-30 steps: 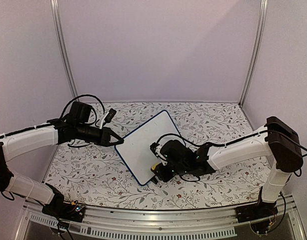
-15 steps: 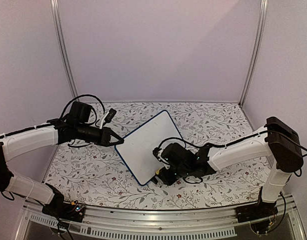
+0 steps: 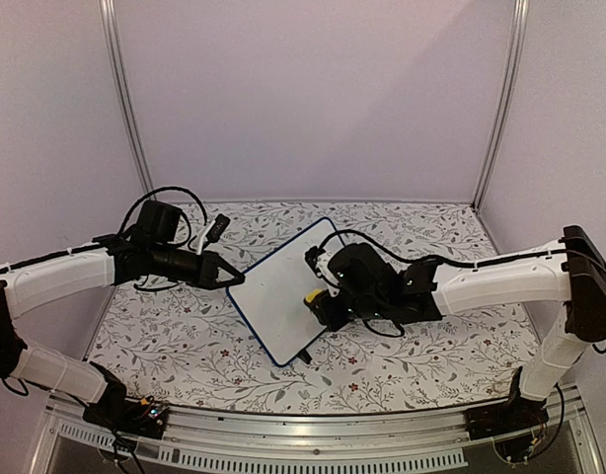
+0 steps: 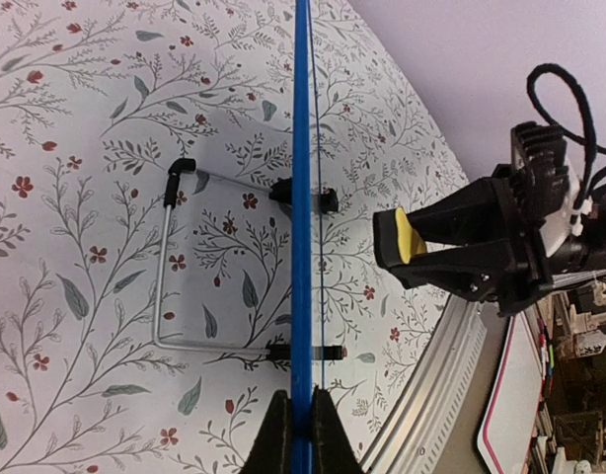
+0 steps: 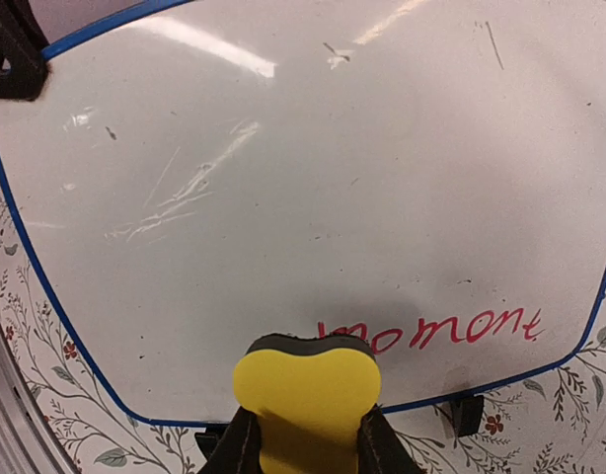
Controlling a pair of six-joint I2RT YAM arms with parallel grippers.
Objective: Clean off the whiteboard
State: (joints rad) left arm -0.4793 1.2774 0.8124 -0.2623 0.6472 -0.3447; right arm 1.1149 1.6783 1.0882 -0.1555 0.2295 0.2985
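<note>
The whiteboard (image 3: 273, 296), white with a thin blue frame, stands tilted on the floral table. Edge-on in the left wrist view, the whiteboard (image 4: 301, 178) is a blue line, and my left gripper (image 4: 300, 400) is shut on its frame. That gripper (image 3: 234, 280) holds the board's left corner. A red handwritten word (image 5: 431, 331) runs along the bottom of the whiteboard (image 5: 313, 168). My right gripper (image 5: 305, 430) is shut on a yellow eraser (image 5: 305, 390) whose dark face points at the start of the word. The eraser (image 4: 402, 237) hangs a short way off the board's surface.
A wire stand (image 4: 165, 276) props the board from behind, and small black feet (image 5: 467, 413) sit under its lower edge. An aluminium rail (image 3: 283, 434) runs along the table's near edge. Lilac walls and metal posts (image 3: 125, 99) close in the back and sides.
My right gripper, holding the eraser, has moved from the board's near lower edge up toward its middle. The left gripper and the board have not moved.
</note>
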